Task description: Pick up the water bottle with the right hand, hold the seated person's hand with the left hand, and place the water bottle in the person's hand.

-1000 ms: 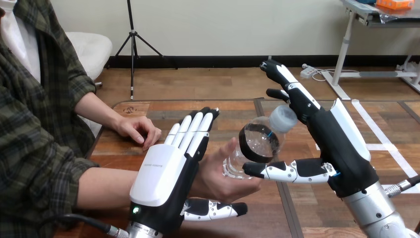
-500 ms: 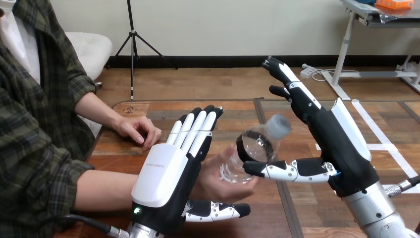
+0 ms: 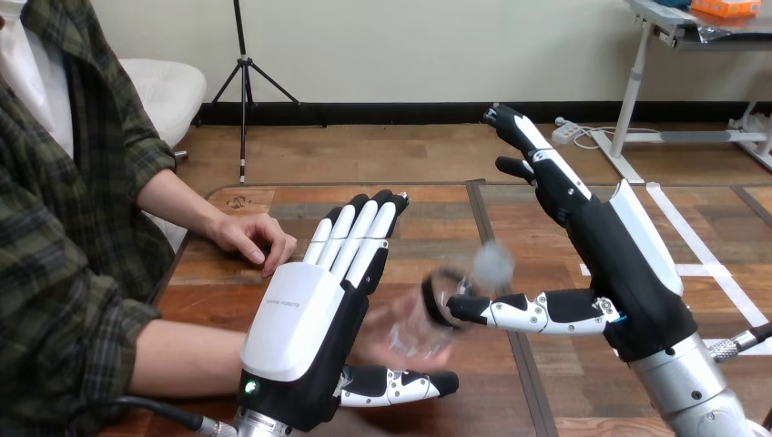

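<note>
Near the table's (image 3: 546, 382) front edge, our left hand (image 3: 309, 328) lies straight-fingered beside the person's hand (image 3: 380, 335), not clasping it. The water bottle (image 3: 426, 319), blurred, is drawn left in the person's grip, just off our right hand (image 3: 628, 273), whose fingers are spread wide. We judge the placing step underway; next, that hand should draw clear.

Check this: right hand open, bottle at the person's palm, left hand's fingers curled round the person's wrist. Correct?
No. The head view shows the left hand with straight fingers, beside the person's hand, not curled round the wrist. The rest stands: right hand open, bottle at the person's palm.
</note>
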Controlling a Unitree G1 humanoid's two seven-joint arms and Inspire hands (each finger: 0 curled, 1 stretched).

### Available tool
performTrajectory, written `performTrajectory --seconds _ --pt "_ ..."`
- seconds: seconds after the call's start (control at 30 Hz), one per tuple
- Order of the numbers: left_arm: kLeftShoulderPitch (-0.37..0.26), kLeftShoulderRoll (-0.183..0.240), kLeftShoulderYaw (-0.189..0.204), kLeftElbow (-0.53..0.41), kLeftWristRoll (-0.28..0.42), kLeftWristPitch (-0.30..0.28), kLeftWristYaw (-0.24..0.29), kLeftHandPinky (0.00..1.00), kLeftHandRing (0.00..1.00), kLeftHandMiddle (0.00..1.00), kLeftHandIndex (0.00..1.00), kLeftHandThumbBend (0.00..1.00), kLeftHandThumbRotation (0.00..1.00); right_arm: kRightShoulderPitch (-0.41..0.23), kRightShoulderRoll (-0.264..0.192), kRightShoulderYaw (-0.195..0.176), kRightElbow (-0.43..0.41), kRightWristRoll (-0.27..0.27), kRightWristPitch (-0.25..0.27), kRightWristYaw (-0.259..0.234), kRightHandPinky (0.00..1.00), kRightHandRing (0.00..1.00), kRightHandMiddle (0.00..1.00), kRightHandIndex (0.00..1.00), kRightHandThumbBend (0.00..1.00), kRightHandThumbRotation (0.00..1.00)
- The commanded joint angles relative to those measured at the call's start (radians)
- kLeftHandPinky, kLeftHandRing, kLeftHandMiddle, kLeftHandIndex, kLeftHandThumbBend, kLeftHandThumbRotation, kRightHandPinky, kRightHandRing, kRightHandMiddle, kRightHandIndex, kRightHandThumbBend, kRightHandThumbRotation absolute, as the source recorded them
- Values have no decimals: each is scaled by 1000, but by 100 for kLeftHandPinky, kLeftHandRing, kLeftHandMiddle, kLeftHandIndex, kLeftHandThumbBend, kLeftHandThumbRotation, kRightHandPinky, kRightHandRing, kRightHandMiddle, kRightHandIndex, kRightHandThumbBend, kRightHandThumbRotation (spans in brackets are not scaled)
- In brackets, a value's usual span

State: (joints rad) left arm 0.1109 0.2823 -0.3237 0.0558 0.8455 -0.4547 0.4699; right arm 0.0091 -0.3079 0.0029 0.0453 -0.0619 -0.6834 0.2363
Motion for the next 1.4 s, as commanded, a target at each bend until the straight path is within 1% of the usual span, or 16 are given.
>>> performTrajectory --seconds 0.0,0.6,0.8,0.9,0.93,1.03,1.1,1.2,1.23,1.3,1.37 --pt "-44 10 9 -17 3 -11 17 100 100 100 100 100 36 -43 8 -10 -33 -2 -11 -16 91 99 100 96 83 14" --pt "-48 18 11 -7 -12 -41 26 100 100 100 100 100 34 -49 10 -8 -30 5 -12 -14 90 98 100 95 82 14" --pt "-60 21 9 24 -33 -102 57 100 100 100 100 100 34 -50 16 -8 -22 9 -20 -18 90 98 99 94 82 14" --pt "-70 22 9 49 -35 -139 87 100 100 100 100 100 34 -49 23 -9 -20 7 -24 -25 89 97 99 93 81 14" --pt "-74 21 9 59 -29 -154 106 100 100 100 100 100 34 -49 27 -11 -18 5 -29 -31 89 97 98 93 81 14" --pt "-82 19 10 81 -19 -185 143 100 100 100 100 100 36 -48 37 -13 -14 0 -38 -45 86 95 97 91 81 14" --pt "-86 18 11 91 -16 -200 159 100 100 100 100 100 38 -46 44 -14 -13 -3 -40 -54 85 94 96 90 80 15" --pt "-93 15 9 114 -28 -237 175 100 100 100 100 100 42 -48 55 -19 -2 -14 -60 -75 83 92 94 88 79 16" --pt "-97 13 8 126 -42 -260 179 100 100 100 100 100 43 -48 63 -20 2 -15 -65 -84 82 91 93 87 78 16" --pt "-102 11 8 141 -57 -287 184 100 100 100 100 100 46 -47 72 -21 5 -15 -70 -94 79 88 91 85 76 17" --pt "-109 2 8 160 -73 -321 196 100 100 100 100 100 48 -49 84 -24 16 -15 -86 -109 77 87 89 84 74 17"
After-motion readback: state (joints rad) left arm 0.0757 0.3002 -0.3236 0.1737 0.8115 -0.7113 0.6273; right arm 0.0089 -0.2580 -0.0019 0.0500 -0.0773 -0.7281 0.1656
